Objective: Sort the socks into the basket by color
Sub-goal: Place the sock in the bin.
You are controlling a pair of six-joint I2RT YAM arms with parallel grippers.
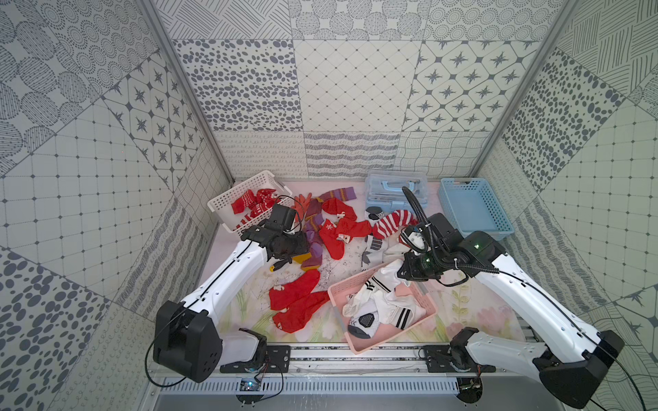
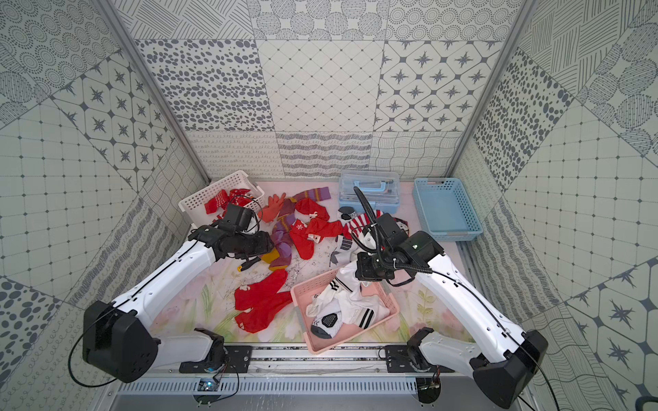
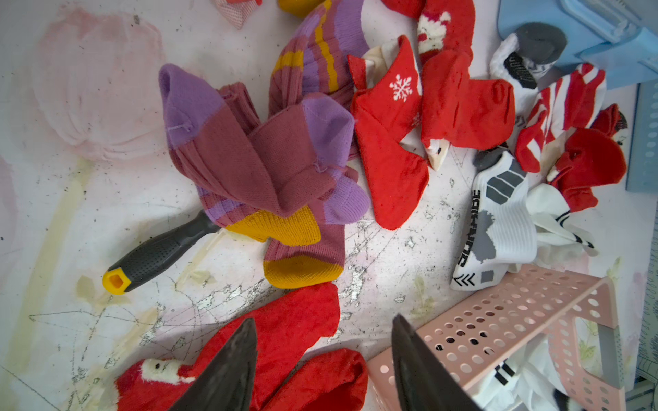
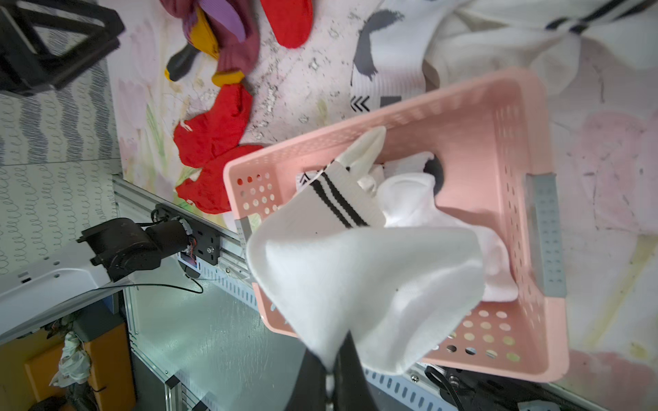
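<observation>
My right gripper (image 4: pixel 333 359) is shut on a white sock with two black stripes (image 4: pixel 363 270), which hangs over the pink basket (image 4: pixel 512 117). Other white socks (image 1: pixel 377 313) lie in that basket. My left gripper (image 3: pixel 324 320) is open and holds nothing; it hovers above two red socks (image 3: pixel 285 331) beside the pink basket's corner. Purple socks with yellow toes (image 3: pixel 256 160) lie in a heap, with red snowflake socks (image 3: pixel 391 117) next to them. A red-and-white striped sock (image 1: pixel 391 222) and a white-grey sock (image 3: pixel 498 220) lie further right. The white basket (image 1: pixel 228 203) holds red socks (image 1: pixel 252 203).
A blue basket (image 1: pixel 448 203) stands empty at the back right, beside a clear blue toolbox (image 1: pixel 395 190). A black-handled screwdriver with a yellow end (image 3: pixel 156 252) pokes out from under the purple socks. An orange-red glove (image 1: pixel 302 203) lies by the white basket.
</observation>
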